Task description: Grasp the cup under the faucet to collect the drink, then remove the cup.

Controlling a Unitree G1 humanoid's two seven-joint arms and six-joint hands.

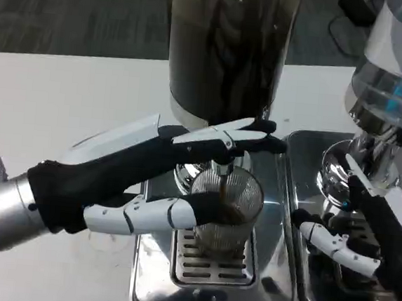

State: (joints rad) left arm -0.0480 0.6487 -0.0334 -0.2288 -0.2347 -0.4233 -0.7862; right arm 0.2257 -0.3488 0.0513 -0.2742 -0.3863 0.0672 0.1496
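Note:
A clear ribbed cup [227,209] stands on the grate of the left drip tray [209,264], under the faucet [222,168] of the dark drink dispenser [227,47]. A thin dark stream runs into the cup, which holds some brown drink. My left hand [149,178] holds the faucet open above the cup. My right hand [362,238] hovers over the right drip tray [302,286] with fingers apart and nothing in it.
A second dispenser with a clear tank [395,69] and a chrome tap [343,170] stands at the right, close to my right hand. Bare white table [65,96] stretches to the left and behind.

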